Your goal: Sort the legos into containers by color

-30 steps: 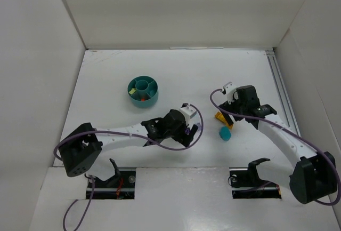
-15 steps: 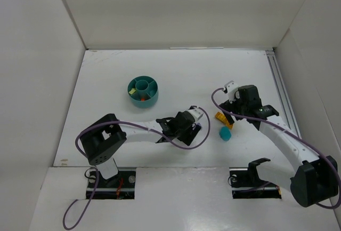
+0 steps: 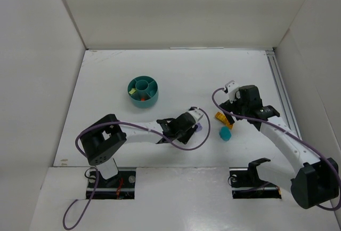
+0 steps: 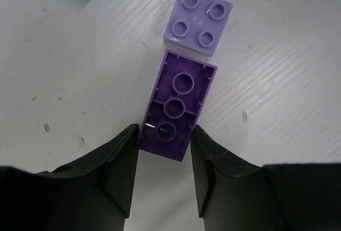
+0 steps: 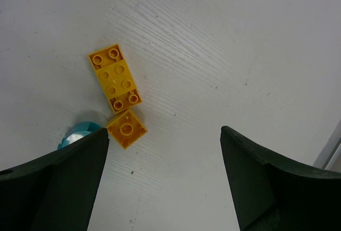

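Purple brick [image 4: 177, 112] lengthwise between pincer [image 4: 164, 175] fingers

- Left arm: stretched low toward table centre; left gripper [image 4: 164, 161], jaws slightly parted, pointing down
- Right arm: bent inward; right gripper [image 5: 162, 161], jaws spread wide, nothing between
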Tool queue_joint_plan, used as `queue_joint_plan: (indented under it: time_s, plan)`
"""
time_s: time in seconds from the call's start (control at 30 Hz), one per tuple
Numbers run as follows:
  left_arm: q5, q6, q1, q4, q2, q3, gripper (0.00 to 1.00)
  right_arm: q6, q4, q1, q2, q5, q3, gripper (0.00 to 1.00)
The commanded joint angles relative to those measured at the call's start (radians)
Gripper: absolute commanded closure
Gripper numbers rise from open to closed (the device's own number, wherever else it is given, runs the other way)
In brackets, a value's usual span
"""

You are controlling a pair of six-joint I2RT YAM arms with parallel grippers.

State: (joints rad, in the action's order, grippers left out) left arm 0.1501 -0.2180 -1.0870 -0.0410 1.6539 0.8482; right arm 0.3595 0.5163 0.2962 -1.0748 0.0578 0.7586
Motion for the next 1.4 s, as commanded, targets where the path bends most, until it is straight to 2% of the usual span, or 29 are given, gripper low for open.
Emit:
queue_joint_plan:
  time_s: [0.0, 0.07, 0.13, 0.17, 0.37, 0.43, 0.57, 0.6, 0.67, 0.77, 0.9, 1.03, 1.2, 1.37]
  plan:
    - [-0.015, 0.003, -0.013, 0.01, -0.035, 0.025, 0.69, -0.005, -0.009, 0.006, 0.019, 0.013, 0.035, 0.1]
    - [-0.015, 0.014, -0.013, 0.001, -0.045, 0.025, 0.56, -0.005, -0.009, 0.006, 0.019, 0.013, 0.035, 0.1]
    - [0.008, 0.014, -0.013, 0.001, -0.045, 0.025, 0.36, -0.005, -0.009, 0.006, 0.029, 0.013, 0.035, 0.1]
    - [0.008, 0.023, -0.013, 0.001, -0.045, 0.025, 0.31, -0.005, -0.009, 0.006, 0.029, 0.013, 0.035, 0.1]
    - [0.019, 0.063, -0.013, -0.02, 0.021, 0.072, 0.29, -0.005, -0.009, 0.006, 0.029, 0.013, 0.035, 0.1]
    - [0.006, 0.077, -0.013, -0.029, 0.041, 0.103, 0.3, -0.005, -0.009, 0.006, 0.029, 0.013, 0.035, 0.1]
    - [-0.004, 0.1, -0.013, -0.02, 0.081, 0.126, 0.41, -0.005, -0.009, 0.006, 0.029, 0.013, 0.035, 0.1]
    - [-0.004, 0.1, -0.013, -0.011, 0.081, 0.126, 0.48, -0.005, -0.009, 0.006, 0.029, 0.013, 0.035, 0.1]
    - [-0.004, 0.1, -0.013, -0.011, 0.081, 0.135, 0.53, -0.005, -0.009, 0.006, 0.038, 0.013, 0.035, 0.1]
    - [-0.004, 0.079, -0.013, -0.011, 0.07, 0.112, 0.67, -0.005, -0.018, 0.006, 0.038, 0.013, 0.035, 0.1]
    - [0.018, 0.031, -0.013, -0.031, -0.006, 0.08, 0.79, -0.005, -0.018, 0.006, 0.038, 0.013, 0.035, 0.1]
    - [0.212, -0.038, -0.013, -0.065, -0.094, 0.045, 0.79, -0.005, -0.018, 0.006, 0.047, 0.013, 0.025, 0.1]
    - [0.389, -0.095, 0.07, -0.088, -0.199, 0.045, 0.79, -0.005, -0.027, 0.006, 0.056, 0.013, 0.025, 0.1]
    - [0.434, -0.124, 0.212, -0.212, -0.249, 0.026, 0.79, -0.005, -0.027, 0.006, 0.046, 0.013, 0.034, 0.1]
